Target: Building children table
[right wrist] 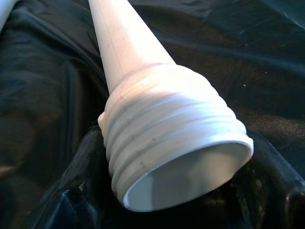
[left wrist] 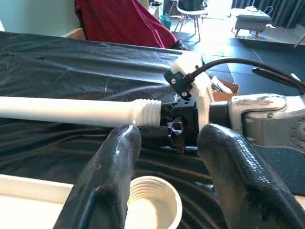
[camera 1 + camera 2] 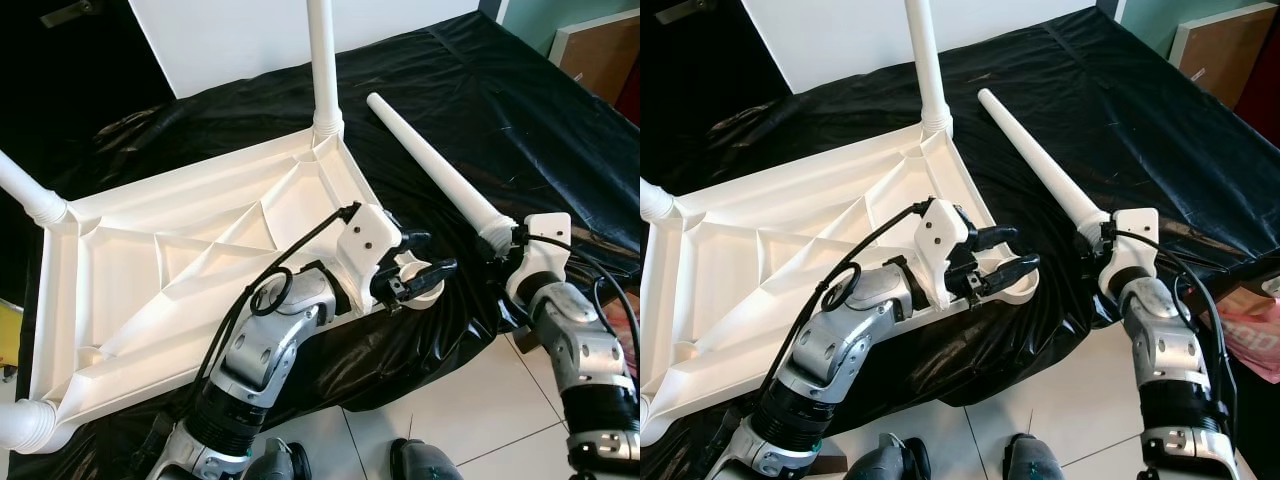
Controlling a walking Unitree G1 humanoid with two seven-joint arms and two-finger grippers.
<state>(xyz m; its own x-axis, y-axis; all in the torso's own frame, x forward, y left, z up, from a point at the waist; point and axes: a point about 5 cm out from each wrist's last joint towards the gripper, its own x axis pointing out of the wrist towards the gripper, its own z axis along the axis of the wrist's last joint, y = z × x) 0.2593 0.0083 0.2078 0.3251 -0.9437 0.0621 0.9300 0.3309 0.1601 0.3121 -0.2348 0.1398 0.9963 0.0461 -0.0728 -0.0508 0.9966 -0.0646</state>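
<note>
The upturned tabletop (image 3: 190,250) is lying on the black sheet (image 3: 480,90) — the left gripper (image 3: 425,272) hovering spread over its empty corner socket (image 2: 153,204), the right gripper (image 3: 500,240) clasping the loose leg (image 3: 425,160) at its threaded end.

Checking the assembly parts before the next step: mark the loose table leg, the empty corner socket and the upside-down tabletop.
loose table leg (image 3: 430,165), left eye view, mid-shaft.
empty corner socket (image 2: 153,200), left wrist view, threaded rim.
upside-down tabletop (image 3: 180,265), left eye view, ribbed underside.
</note>
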